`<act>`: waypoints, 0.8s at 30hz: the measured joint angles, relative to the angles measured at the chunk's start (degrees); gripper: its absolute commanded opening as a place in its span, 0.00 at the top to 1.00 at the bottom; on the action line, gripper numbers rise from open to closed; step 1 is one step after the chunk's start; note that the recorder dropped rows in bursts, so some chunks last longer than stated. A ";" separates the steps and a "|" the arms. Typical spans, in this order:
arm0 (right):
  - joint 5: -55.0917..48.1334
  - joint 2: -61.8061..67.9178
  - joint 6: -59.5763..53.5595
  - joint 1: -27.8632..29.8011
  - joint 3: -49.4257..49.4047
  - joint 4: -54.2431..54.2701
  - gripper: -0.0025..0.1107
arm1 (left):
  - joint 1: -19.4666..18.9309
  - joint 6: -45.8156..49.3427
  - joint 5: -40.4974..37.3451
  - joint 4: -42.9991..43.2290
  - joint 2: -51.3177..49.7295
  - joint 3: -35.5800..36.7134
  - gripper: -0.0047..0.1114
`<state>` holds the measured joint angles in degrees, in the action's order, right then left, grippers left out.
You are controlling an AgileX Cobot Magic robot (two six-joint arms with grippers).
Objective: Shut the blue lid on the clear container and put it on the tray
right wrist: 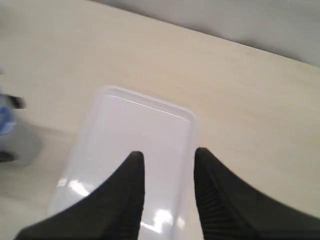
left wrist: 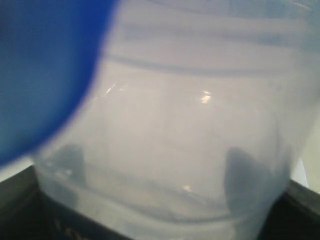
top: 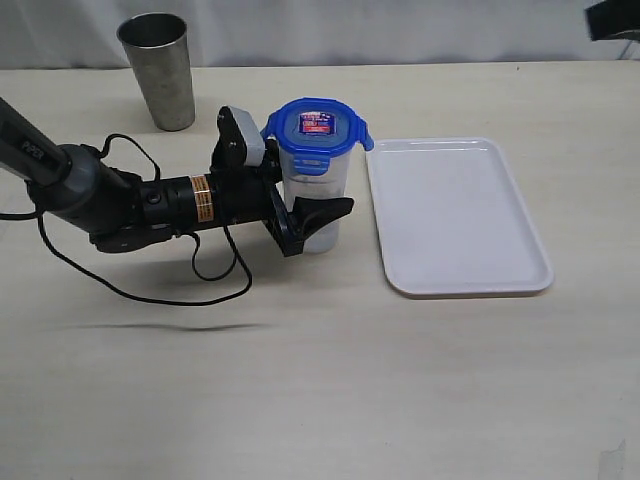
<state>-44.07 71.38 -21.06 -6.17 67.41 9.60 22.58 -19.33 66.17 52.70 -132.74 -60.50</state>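
Observation:
The clear container (top: 318,195) is held upright above the table, left of the tray (top: 455,215), with the blue lid (top: 318,125) sitting on its mouth. My left gripper (top: 310,212) reaches in sideways and is shut on the container's lower body, one finger (top: 328,212) in front and the other behind. In the left wrist view the container wall (left wrist: 190,150) fills the frame, a blue lid flap (left wrist: 45,65) at one corner. My right gripper (right wrist: 167,155) hangs part open and empty, off to the right of the white tray (right wrist: 125,135).
A grey metal cup (top: 158,70) stands at the back left. The left arm's black cable (top: 150,290) loops over the table in front of the arm. A dark part of the right arm (top: 612,18) shows at the top right corner.

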 measured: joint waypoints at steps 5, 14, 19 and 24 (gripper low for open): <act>-0.06 0.30 -22.97 -6.34 0.68 21.10 0.62 | 0.00 0.00 0.00 0.00 0.00 0.00 0.96; 3.97 6.34 -9.93 -27.59 0.67 -4.19 0.62 | 0.00 0.00 0.00 0.00 0.00 0.00 0.96; 4.21 12.58 -1.53 -35.38 2.26 -17.92 0.56 | 0.00 -0.10 0.00 0.00 0.00 0.00 0.96; 2.53 19.06 0.33 -36.53 6.79 -20.91 0.56 | 0.00 -0.10 0.00 0.00 0.00 0.00 0.96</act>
<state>-41.53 90.44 -20.73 -42.70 74.20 -11.31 22.58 -19.43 66.17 52.70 -132.74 -60.50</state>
